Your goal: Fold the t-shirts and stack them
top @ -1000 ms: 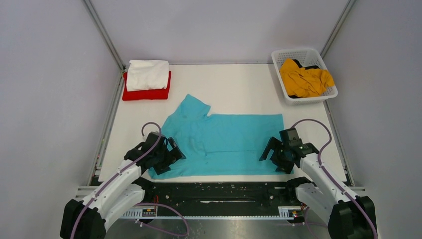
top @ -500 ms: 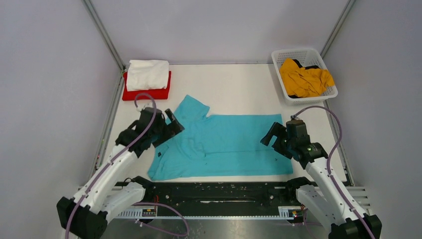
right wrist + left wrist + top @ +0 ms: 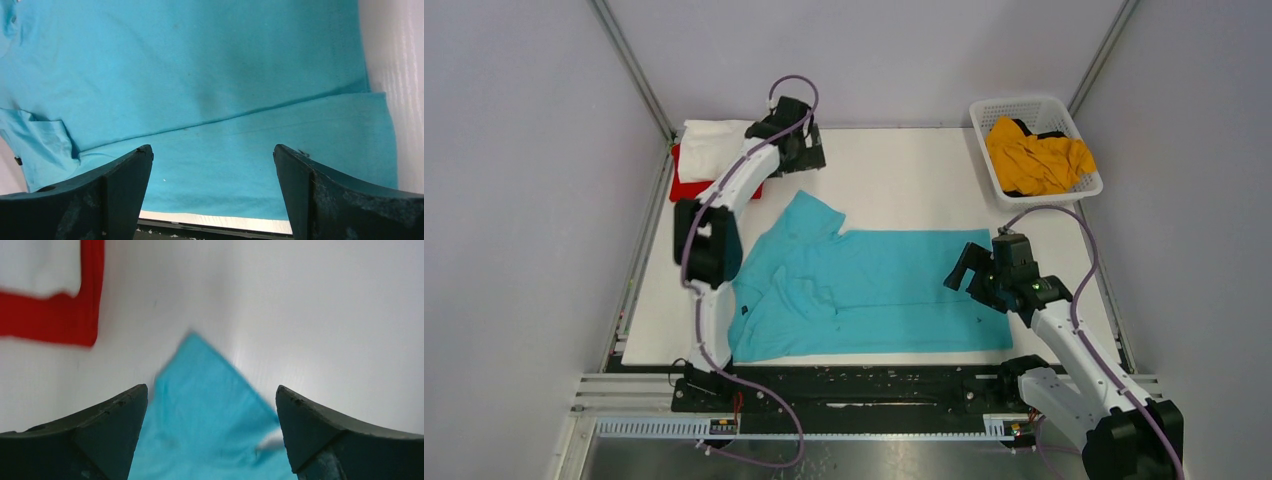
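Swings left claw [image 3: 799,150], wide and empty, to upper left; right claw [image 3: 212,147] wide over partly folded turquoise shirt [image 3: 874,290]; white shirt [image 3: 709,140] stacked on red shirt [image 3: 686,188]; yellow shirt [image 3: 1034,160] waiting.

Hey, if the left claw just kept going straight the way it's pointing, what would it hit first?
Probably the turquoise t-shirt: its sleeve tip lies straight ahead of the open left claw, with the table beyond. Depth is hard to judge.

The turquoise t-shirt [image 3: 894,290] is soft matt cloth — the table [image 3: 904,170] smooth, the basket [image 3: 986,150] plastic lattice.
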